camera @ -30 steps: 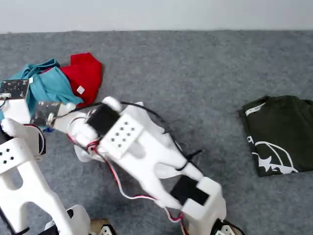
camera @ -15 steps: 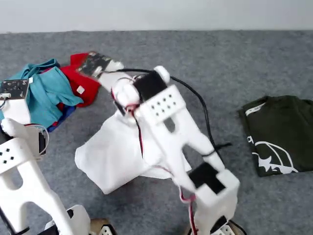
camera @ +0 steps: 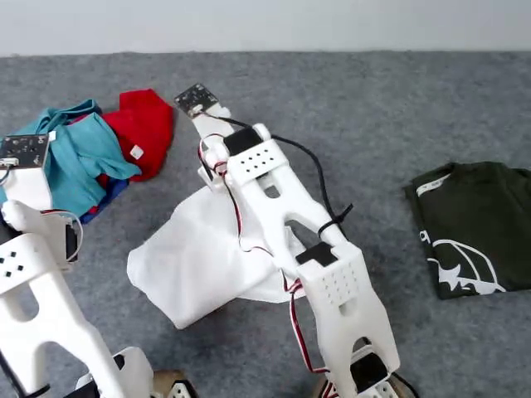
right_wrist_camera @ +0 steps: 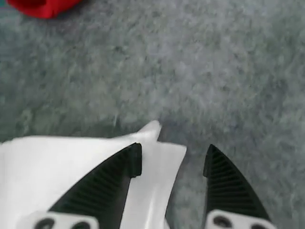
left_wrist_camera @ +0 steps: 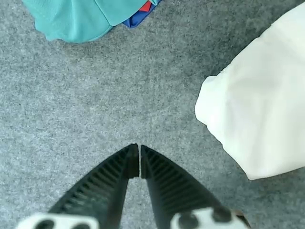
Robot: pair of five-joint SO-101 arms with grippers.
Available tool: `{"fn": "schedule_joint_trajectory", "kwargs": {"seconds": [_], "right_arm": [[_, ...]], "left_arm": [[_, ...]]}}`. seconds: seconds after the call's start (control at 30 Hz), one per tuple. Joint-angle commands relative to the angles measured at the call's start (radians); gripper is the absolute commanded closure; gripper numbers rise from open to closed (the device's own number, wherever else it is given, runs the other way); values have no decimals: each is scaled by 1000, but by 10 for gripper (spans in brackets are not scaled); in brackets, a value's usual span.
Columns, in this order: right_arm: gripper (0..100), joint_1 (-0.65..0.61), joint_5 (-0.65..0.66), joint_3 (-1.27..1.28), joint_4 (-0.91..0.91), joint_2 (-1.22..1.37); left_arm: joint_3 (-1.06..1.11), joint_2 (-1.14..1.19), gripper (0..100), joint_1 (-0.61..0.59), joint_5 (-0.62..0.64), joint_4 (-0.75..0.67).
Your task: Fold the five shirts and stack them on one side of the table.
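Fold step on crumpled white fabric shirt [camera: 195, 265], centre frame: right claw [right_wrist_camera: 172, 151] apart, astride its corner; left claw [left_wrist_camera: 139, 153] together over grey surface [left_wrist_camera: 71, 95]. Next, likely: pinch corner, fold across.

The right arm [camera: 319, 265] rises from its base at the bottom, right of centre in the high view. It stretches diagonally toward the upper left, with the right wrist [camera: 249, 153] left of centre in the upper half and a small circuit board [camera: 197, 99] at its far tip. The right gripper [right_wrist_camera: 174, 157] points downward, its two black ribbed jaws partly open. The left arm [camera: 37, 290] stands in the lower left corner of the high view with the left wrist [camera: 25, 189] at the left edge, and the left gripper [left_wrist_camera: 139, 161] has its jaws pressed together, tips touching.
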Motion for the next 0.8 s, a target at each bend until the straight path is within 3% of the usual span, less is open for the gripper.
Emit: {"fn": "schedule_joint_trajectory", "kwargs": {"seconds": [0.0,0.47,0.77], "right_arm": [[794,38,-15,-11,-77,7],[795,71,-9,-11,-13,77],[795,107,-8,-11,179,-182]], "left_arm": [[-4,-15,985,0,-2,17],[-4,-14,985,2,-2,17],[-4,-14,985,41,2,-20]]}}
